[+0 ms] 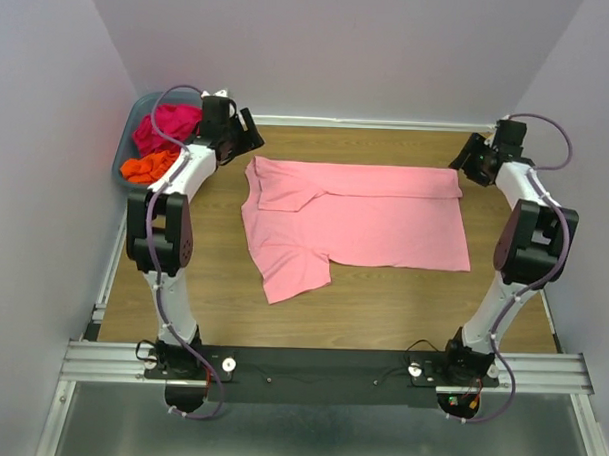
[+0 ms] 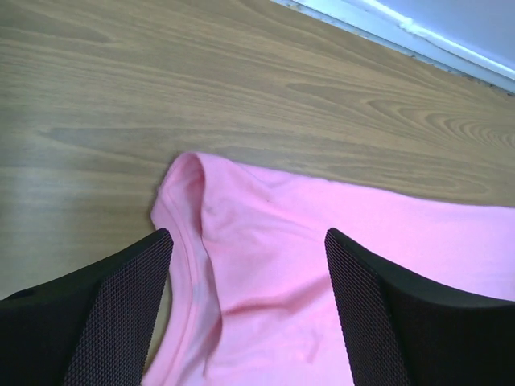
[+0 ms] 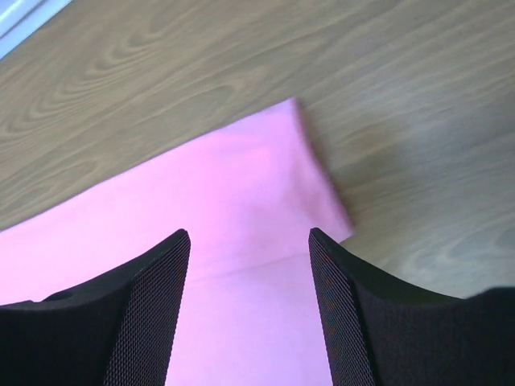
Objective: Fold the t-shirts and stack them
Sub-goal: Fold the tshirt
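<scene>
Light pink t-shirt [image 1: 365, 225] under both jaws, not gripped. Left gripper [image 2: 248, 249] wide open over collar [image 2: 189, 241], holding nothing; right gripper [image 3: 248, 237] part open over hem corner [image 3: 314, 161], also empty. Shirt flat on table [image 1: 382, 311], far strip [image 1: 386, 181] folded over. My worry: near sleeve [image 1: 298, 273] juts out, may bunch in next fold. Magenta t-shirt [image 1: 168, 123] and orange t-shirt [image 1: 152, 166] in basket [image 1: 127, 142].

Lab test cell: bare walls [image 1: 341, 49] enclose a wooden table [image 1: 382, 301], aluminium rail [image 1: 110, 359].
</scene>
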Robot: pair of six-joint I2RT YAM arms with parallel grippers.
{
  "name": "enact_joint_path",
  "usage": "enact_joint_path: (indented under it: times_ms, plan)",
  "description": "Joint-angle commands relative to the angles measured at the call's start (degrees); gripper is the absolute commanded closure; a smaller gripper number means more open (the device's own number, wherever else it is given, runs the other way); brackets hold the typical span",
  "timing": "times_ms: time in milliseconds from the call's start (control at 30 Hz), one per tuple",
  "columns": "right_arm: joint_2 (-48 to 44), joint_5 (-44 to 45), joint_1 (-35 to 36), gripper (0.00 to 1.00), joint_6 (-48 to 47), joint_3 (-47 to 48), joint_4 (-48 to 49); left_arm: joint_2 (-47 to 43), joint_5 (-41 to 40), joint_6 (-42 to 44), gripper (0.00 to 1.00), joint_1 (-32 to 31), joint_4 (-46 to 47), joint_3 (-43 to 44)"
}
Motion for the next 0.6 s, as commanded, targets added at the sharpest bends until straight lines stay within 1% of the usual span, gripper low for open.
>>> enact_joint_path:
  times_ms: [0,67,167,267,367,500,567]
  plan:
    - [-5.74,7.81,5.09,0.32,1.42,-4.58,-2.26,-6.65,-5.68,2.7,0.2,-2.89,-1.49,-5.39]
    - [-7.68,5.9,6.94,0.35,2.48,-6.09,-2.35,-9.29,-5.33,2.26,0.28,-3.42,-0.79,-9.52]
    - [-9.52,3.52,9.84,0.36,3.89,-9.6,-2.35,-10.62,-3.57,1.39,0.29,-3.95,0.18,-14.79]
    - [-10.41,2.11,12.13,0.36,4.5,-13.38,-2.26,-10.36,-2.0,-0.19,0.37,-3.95,1.76,-19.01]
    - [-11.11,1.14,12.92,0.36,4.86,-16.37,-2.26,-9.13,0.11,-1.34,0.38,-3.95,4.31,-20.78]
    - [-11.73,0.62,13.19,0.36,3.72,-18.57,-2.26,-7.19,1.27,-1.52,0.38,-4.22,4.84,-20.61]
    - [-11.64,-2.1,13.45,0.37,2.92,-18.75,-2.08,-6.67,1.96,-1.43,0.38,-4.48,5.1,-20.61]
